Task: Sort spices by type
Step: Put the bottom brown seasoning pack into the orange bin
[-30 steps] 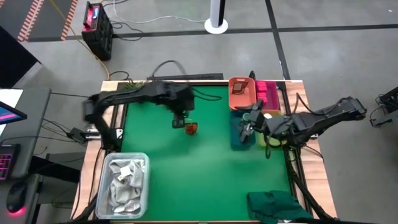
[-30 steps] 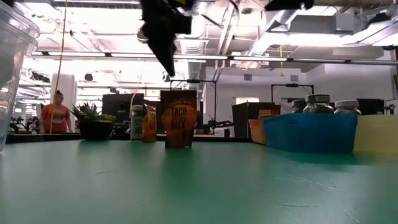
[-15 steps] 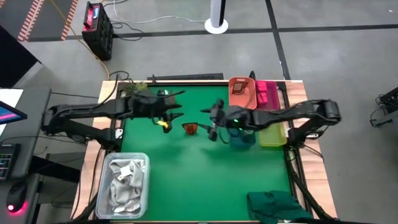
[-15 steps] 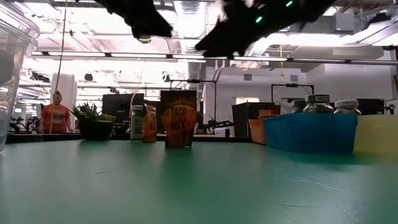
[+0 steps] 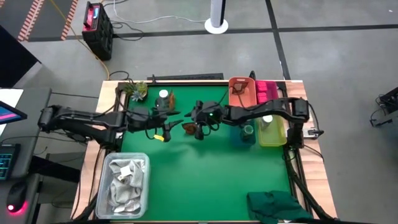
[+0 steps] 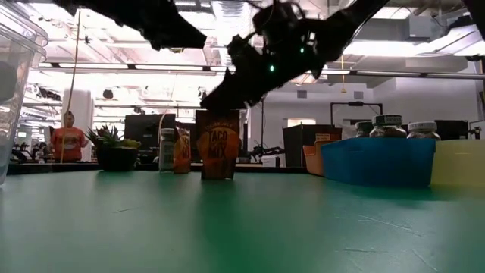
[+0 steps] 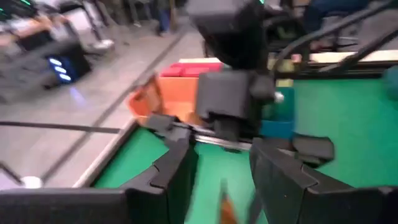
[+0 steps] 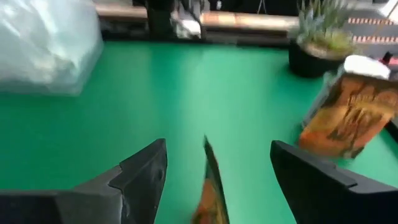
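Mid-mat — orange-brown taco-mix packet (image 5: 189,128), upright

packets: 2 (image 5: 189,128) | white-capped jar: 1 (image 5: 163,96) | bins: 4 (image 5: 240,93) | plant: 1 (image 5: 137,90)

The middle and near part of the green bench (image 5: 205,174) is bare, so a hand can pass there. The taco mix packet (image 5: 190,128) stands in the middle, with both arms close above it. The blue bin (image 5: 241,135), yellow bin (image 5: 272,134) and orange bin (image 5: 241,93) block the right side. The clear tub (image 5: 127,182) fills the near left corner, the plant (image 5: 136,90) the far left.
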